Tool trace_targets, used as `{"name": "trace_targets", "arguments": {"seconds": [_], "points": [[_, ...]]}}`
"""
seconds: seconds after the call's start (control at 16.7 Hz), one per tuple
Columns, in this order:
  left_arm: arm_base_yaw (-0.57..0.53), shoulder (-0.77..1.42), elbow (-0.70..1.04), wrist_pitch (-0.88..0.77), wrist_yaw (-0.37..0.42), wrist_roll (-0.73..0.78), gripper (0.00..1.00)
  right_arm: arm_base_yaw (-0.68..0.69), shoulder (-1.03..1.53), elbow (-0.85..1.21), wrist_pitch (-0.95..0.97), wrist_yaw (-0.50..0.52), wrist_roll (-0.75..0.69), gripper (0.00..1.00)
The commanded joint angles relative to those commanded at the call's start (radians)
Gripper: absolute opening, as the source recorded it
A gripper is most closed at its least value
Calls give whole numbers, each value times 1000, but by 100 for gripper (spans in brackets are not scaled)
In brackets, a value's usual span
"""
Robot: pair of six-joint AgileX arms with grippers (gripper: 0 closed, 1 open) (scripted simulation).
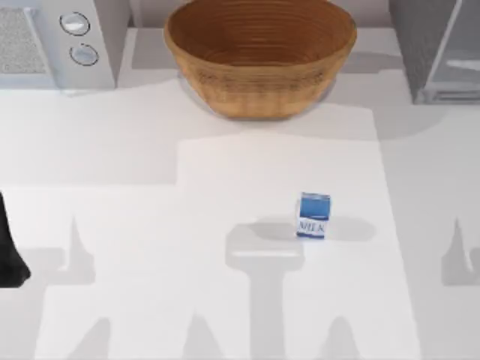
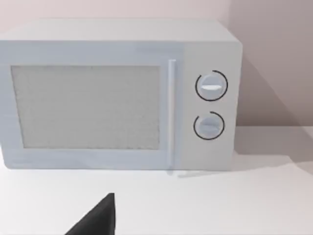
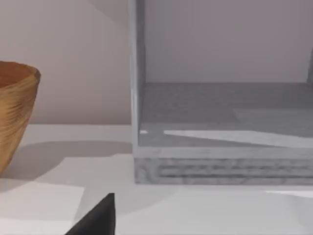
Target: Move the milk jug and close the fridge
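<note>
The milk jug, a small carton with a blue top and a white band, stands upright on the white table right of centre, with nothing touching it. The fridge is the grey speckled cabinet at the far right corner. In the right wrist view the fridge faces me open, its grey inner floor in sight. A dark part of my right gripper sits well short of it. My left arm is parked at the table's left edge, and its gripper faces the microwave.
A large woven basket stands at the far centre, also seen beside the fridge as a brown basket. A light-grey microwave with two knobs fills the far left corner. Bare table surrounds the carton.
</note>
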State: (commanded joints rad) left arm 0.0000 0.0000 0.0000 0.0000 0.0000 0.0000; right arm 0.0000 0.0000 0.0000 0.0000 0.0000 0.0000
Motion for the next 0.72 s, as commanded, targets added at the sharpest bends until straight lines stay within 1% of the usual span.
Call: {"name": "trace_targets", "arguments": {"seconds": [0.18, 0.3, 0.48, 0.72], "points": [[0, 0, 0, 0, 0, 0, 100, 13, 12, 1, 13, 13, 1, 100], [0, 0, 0, 0, 0, 0, 100, 69, 60, 4, 62, 68, 1, 100], [0, 0, 0, 0, 0, 0, 100, 217, 184, 9, 181, 214, 2, 100], [0, 0, 0, 0, 0, 0, 100, 475, 398, 15, 381, 474, 3, 100]]}}
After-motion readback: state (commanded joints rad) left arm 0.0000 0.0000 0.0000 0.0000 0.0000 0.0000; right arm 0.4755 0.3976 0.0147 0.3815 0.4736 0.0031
